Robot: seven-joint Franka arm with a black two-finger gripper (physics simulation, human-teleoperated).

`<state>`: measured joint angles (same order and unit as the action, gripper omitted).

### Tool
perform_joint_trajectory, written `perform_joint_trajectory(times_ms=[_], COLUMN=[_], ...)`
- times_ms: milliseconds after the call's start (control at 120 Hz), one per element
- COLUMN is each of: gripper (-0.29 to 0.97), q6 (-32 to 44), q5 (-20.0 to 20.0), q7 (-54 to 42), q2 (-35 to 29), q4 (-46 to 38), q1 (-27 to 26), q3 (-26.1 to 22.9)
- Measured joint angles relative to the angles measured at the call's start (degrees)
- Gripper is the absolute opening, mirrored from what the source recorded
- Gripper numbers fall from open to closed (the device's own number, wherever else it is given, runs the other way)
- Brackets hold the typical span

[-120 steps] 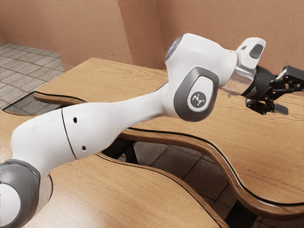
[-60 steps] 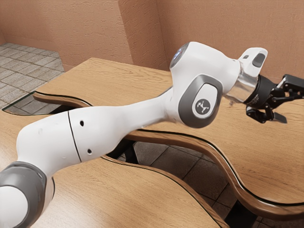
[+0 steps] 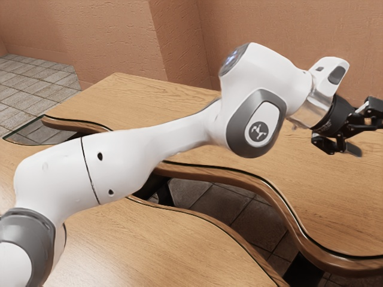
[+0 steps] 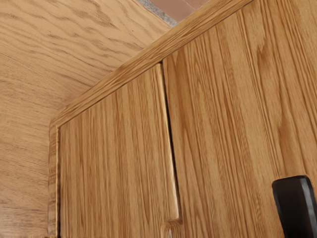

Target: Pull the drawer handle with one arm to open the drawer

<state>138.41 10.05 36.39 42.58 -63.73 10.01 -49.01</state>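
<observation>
Pincer (image 3: 353, 134) of black metal, two fingers spread apart and holding nothing, hovered over the light oak table (image 3: 179, 101), readied, I judged, to straddle a handle. Close before my hand stood two flush oak-grained cabinet panels (image 4: 114, 168), with one black rounded finger of my own pincer in view

The arm (image 3: 179, 137) crosses from the near table (image 3: 149, 245) over a gap to the far table (image 3: 137, 101). Its gripper (image 3: 350, 128) hangs above the far table's right part, the wall (image 3: 269, 30) behind. Facing the hand, the cabinet's narrow panel (image 4: 114, 173) adjoins a wider panel (image 4: 237, 109).
</observation>
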Motion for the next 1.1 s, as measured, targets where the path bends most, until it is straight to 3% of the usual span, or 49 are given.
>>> perform_joint_trajectory(times_ms=[108, 208, 383, 475, 492, 558, 625, 725, 842, 1017, 1100], gripper=[0.66, 0.66, 0.66, 0.66, 0.66, 0.66, 0.66, 0.66, 0.66, 0.66, 0.66], q6=[-3.3, -11.7, -38.0, -50.4, -51.9, -54.2, -55.7, -57.5, -60.0, -62.1, -61.2], q5=[0.4, 3.5, 12.4, 14.9, 14.2, 5.0, -0.8, -4.3, -4.3, -4.4, -4.5], q7=[0.6, 1.1, 1.5, 1.9, 2.0, 2.2, 1.8, -2.1, -6.8, -12.2, -14.3], q2=[-0.2, -3.4, -14.1, -17.0, -19.4, -37.9, -43.6, -44.3, -45.4, -47.1, -47.3], q4=[0.1, 2.2, 13.3, 15.6, 13.3, -7.5, -15.1, -16.6, -16.8, -18.9, -18.7], q1=[-0.4, 0.0, 0.8, 1.5, 2.1, -5.0, -9.8, -9.7, -9.5, -20.2, -21.4], q3=[1.6, 2.4, 2.4, 2.6, 4.5, 27.2, 36.0, 38.8, 39.5, 42.5, 43.3])
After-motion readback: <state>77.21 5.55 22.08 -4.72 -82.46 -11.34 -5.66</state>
